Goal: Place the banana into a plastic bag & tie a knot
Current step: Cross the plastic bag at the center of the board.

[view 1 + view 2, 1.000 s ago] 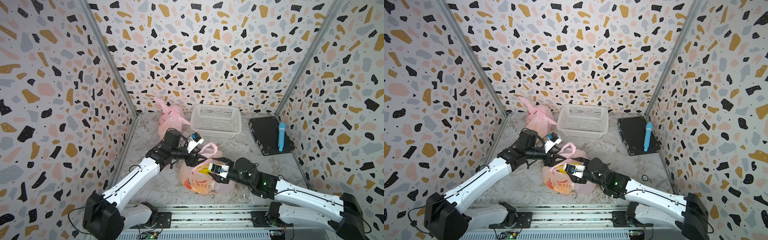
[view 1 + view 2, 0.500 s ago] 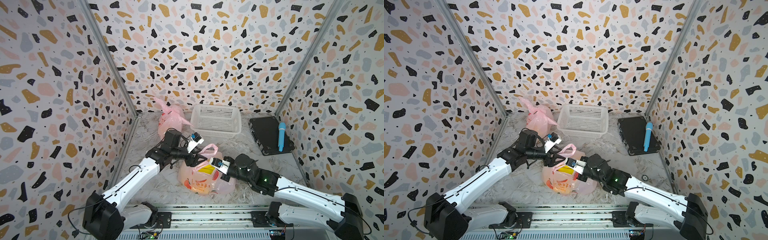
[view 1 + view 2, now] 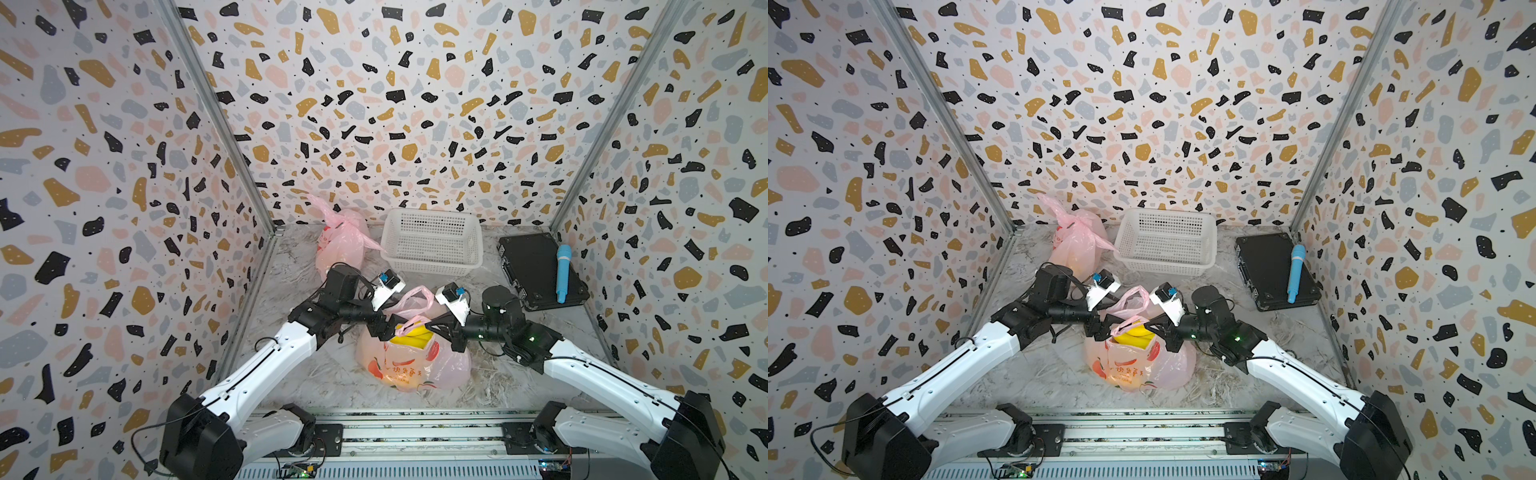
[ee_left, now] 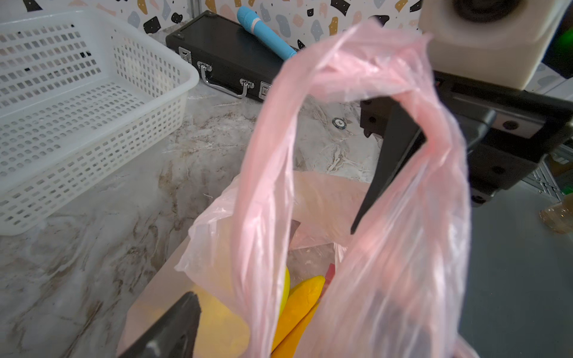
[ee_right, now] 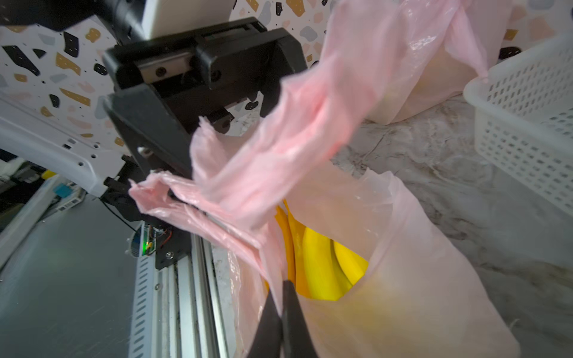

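The banana (image 3: 409, 336) lies inside the pink plastic bag (image 3: 411, 368), its yellow showing through the bag's open mouth in both top views and both wrist views. The bag sits on the marble-patterned tabletop (image 3: 311, 365) between the two arms.

A second ago the right gripper (image 3: 432, 327) hung low over the bag's front with its jaws apart. Now it has swung to the bag's right side at the mouth, and its jaws are pressed together with the bag's film pinched between them, as the right wrist view shows. The left gripper (image 3: 388, 328) stays at the mouth's left side but has spread its jaws wider. They stand well apart, with a handle loop (image 4: 341, 77) of the bag hanging slack between them. Whether a finger touches the loop cannot be told.

Farther back, a tied pink bag (image 3: 343, 241) stands by the rear wall, its contents hidden. Just beside it is a white basket (image 3: 432, 243). A black case (image 3: 536, 270) lies at the right, with a blue microphone (image 3: 563, 272) on its lid. None of these stand between the grippers and the bag.
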You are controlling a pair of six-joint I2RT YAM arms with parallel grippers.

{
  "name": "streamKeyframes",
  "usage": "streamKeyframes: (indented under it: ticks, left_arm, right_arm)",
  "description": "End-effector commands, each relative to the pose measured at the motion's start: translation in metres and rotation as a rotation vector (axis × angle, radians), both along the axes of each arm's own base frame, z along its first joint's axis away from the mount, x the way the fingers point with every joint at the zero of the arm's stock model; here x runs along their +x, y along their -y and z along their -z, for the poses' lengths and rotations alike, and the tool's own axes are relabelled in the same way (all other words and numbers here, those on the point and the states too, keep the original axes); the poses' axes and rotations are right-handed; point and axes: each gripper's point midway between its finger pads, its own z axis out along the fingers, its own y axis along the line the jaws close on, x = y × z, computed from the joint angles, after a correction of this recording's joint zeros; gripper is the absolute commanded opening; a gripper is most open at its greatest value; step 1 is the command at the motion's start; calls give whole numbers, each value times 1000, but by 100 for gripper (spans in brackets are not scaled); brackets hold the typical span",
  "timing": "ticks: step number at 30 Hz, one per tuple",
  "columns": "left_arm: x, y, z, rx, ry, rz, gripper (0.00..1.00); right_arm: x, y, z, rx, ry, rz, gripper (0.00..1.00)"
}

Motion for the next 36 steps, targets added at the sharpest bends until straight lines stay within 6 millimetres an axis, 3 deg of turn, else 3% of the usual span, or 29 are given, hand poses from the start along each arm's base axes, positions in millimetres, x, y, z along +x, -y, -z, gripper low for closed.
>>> streamKeyframes:
  ticks: [1, 4, 10, 17, 28, 36]
  left_arm:
    - [12, -6, -4, -6, 47, -88, 88]
    - [17, -16, -8, -42, 81, -190, 99]
    - [20, -38, -28, -133, 107, -372, 99]
    - [21, -44, -25, -113, 95, -567, 99]
    - [-17, -51, -36, -242, 214, -494, 99]
    - [-17, -31, -30, -212, 238, -384, 87]
  right_arm:
    - [-5, -6, -36, 144, -76, -49, 0]
    - [0, -4, -41, 166, -114, -39, 0]
    - [11, -2, -36, 151, -182, 6, 0]
    - [12, -2, -35, 145, -222, 24, 0]
    - [14, -7, -36, 153, -299, 24, 0]
    - [12, -13, -39, 171, -347, -4, 0]
